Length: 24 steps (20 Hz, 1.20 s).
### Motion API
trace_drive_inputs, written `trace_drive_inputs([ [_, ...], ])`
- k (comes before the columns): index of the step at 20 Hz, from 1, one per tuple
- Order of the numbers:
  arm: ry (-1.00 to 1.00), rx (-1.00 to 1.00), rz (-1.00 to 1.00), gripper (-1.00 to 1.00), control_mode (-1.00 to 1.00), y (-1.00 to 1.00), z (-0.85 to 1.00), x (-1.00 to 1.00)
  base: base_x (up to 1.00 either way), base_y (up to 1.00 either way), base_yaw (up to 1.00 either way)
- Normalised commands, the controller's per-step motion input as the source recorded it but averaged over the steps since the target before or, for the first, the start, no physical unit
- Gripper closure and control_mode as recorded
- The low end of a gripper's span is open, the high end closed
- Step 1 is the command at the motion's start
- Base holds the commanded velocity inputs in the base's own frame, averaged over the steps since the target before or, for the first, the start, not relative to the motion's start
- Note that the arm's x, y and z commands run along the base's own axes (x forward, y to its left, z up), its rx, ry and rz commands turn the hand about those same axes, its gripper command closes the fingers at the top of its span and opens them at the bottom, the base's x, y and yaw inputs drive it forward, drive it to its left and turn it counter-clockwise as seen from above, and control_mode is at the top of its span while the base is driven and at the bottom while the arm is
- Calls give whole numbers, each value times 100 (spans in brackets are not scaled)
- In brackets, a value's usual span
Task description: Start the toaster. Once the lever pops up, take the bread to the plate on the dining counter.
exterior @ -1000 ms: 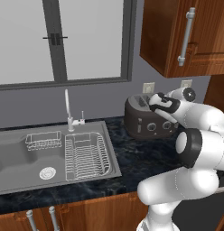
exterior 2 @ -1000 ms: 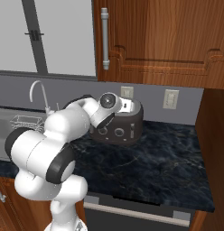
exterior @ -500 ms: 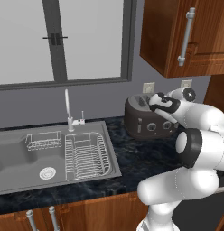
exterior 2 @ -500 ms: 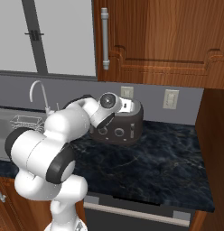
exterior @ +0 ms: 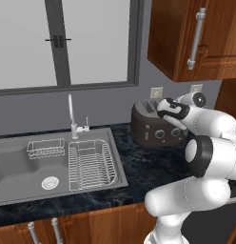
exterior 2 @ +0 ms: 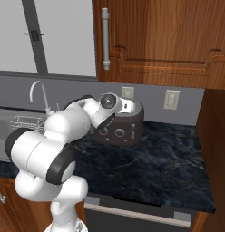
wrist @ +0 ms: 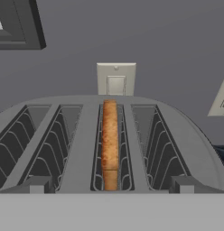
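The dark brown-grey toaster (exterior: 149, 132) (exterior 2: 128, 129) stands on the dark worktop against the wall, right of the sink. In the hand view its top (wrist: 90, 149) lies close below me, with four slots. The tan bread (wrist: 109, 140) stands on edge in the third slot from the left and rises a little above the rim. My gripper (exterior: 162, 109) hovers just over the toaster's top at its front side, open, with nothing between its fingers. The plate and the dining counter are out of view.
A steel sink (exterior: 20, 164) with a wire dish rack (exterior: 90, 163) and a faucet (exterior: 72, 118) lies left of the toaster. Wooden wall cabinets (exterior: 196, 38) hang above it. Wall outlets (wrist: 116, 79) sit behind it. The speckled worktop (exterior 2: 150, 163) runs on to the right.
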Motion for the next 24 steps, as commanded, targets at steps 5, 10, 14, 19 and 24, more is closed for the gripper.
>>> trace_drive_inputs([
  [5, 0, 0, 0, -100, -100, 0, 0, 0, 0, 0, 0],
  [10, 0, 0, 0, -100, -100, 0, 0, 0, 0, 0, 0],
  [14, 0, 0, 0, -100, -100, 0, 0, 0, 0, 0, 0],
  [19, 0, 0, 0, -100, -100, 0, 0, 0, 0, 0, 0],
  [24, 0, 0, 0, -100, -100, 0, 0, 0, 0, 0, 0],
])
